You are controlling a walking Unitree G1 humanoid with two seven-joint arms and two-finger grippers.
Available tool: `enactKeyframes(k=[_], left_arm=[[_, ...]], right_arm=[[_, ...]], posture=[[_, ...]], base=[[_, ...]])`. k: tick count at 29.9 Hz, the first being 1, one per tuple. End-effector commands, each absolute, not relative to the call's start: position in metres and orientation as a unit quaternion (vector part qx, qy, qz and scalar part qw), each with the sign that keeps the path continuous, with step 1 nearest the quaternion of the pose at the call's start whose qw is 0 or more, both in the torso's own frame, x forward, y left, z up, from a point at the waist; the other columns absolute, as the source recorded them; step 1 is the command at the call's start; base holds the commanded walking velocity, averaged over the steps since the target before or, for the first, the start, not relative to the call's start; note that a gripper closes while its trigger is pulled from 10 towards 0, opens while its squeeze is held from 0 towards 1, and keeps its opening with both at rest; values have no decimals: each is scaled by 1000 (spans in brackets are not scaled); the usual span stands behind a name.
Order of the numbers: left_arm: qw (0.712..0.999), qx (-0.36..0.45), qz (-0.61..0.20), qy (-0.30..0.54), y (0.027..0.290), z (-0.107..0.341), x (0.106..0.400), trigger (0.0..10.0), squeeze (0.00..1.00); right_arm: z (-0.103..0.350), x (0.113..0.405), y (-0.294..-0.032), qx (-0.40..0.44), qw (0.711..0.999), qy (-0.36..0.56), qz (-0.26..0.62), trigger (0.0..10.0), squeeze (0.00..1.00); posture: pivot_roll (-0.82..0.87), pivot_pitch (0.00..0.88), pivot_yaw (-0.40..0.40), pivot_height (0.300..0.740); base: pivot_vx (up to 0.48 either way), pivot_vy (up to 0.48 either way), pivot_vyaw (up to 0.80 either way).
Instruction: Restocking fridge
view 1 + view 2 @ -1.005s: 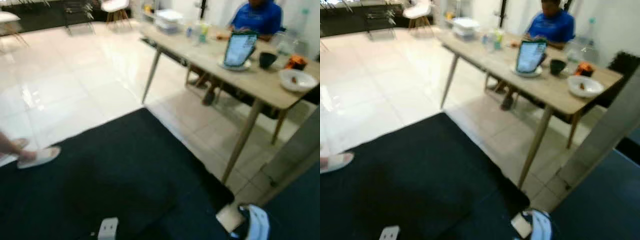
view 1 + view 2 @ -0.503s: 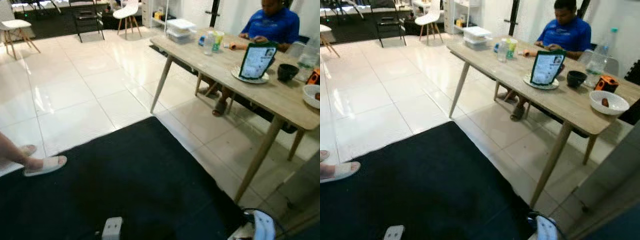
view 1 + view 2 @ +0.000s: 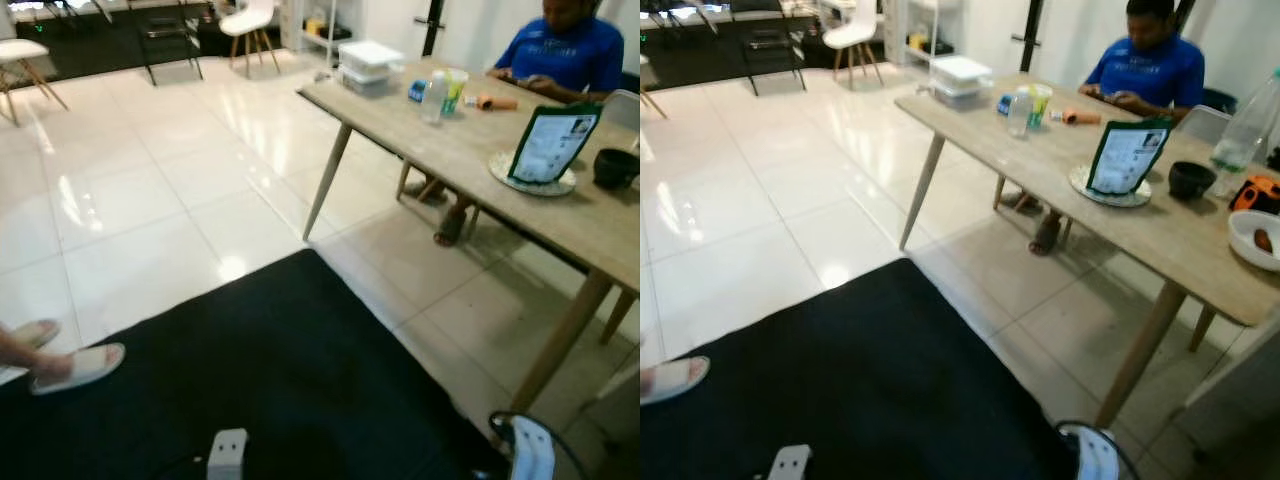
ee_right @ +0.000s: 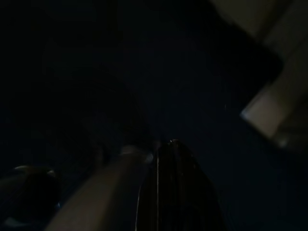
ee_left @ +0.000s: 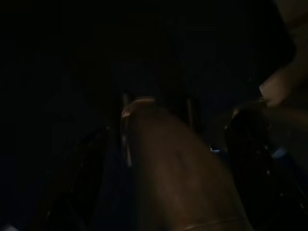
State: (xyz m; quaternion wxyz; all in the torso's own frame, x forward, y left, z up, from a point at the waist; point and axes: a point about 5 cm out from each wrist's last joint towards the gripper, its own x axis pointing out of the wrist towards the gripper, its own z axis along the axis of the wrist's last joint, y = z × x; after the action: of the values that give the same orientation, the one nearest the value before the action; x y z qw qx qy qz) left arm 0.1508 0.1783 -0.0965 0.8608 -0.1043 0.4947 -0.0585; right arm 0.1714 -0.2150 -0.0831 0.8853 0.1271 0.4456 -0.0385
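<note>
A small clear bottle [image 3: 1018, 110] and a green-topped cup [image 3: 1040, 102] stand on a long wooden table [image 3: 470, 140] to my right. A taller clear bottle [image 3: 1245, 135] is at the table's near end. A stack of white containers [image 3: 368, 62] sits at its far end. My left arm [image 3: 228, 455] and right arm [image 3: 530, 450] hang low over a black rug [image 3: 250, 390]. Both wrist views are very dark, with the left gripper [image 5: 144, 103] and right gripper [image 4: 161, 144] only dimly outlined over the rug.
A person in a blue shirt [image 3: 565, 50] sits behind the table. A menu stand on a plate [image 3: 550, 148], a black bowl [image 3: 615, 165] and a white bowl [image 3: 1255, 238] are on it. Another person's sandalled foot [image 3: 75, 365] rests at the rug's left edge. White chairs [image 3: 250, 20] stand far back on glossy tiles.
The whole picture has shifted and sharpened, so the camera has moved; the table now sits farther right in view. The arms still hang low.
</note>
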Motion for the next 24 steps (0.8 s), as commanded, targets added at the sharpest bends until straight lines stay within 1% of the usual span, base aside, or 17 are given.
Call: enactKeyframes(k=[1,7,11,24], left_arm=[[854,-108,-62,505,174,-99,145,10000,0],[855,-107,-64,504,174,-99,146,10000,0],[855,-106,-65,503,174,-99,147,10000,0],[856,-101,-68,503,175,-98,148,10000,0]], right_arm=[[-83,166,-225,118,882,453,-50,10000,0],[-83,167,-225,118,883,452,-50,10000,0],[-82,168,-225,121,884,448,-52,10000,0],[-82,169,-225,116,885,449,-45,10000,0]], posture=[[-94,63,-39,740],[-93,59,-39,740],[-92,56,-38,740],[-87,46,-40,740]], base=[[450,0,-763],[459,0,-764],[461,0,-550],[457,0,0]])
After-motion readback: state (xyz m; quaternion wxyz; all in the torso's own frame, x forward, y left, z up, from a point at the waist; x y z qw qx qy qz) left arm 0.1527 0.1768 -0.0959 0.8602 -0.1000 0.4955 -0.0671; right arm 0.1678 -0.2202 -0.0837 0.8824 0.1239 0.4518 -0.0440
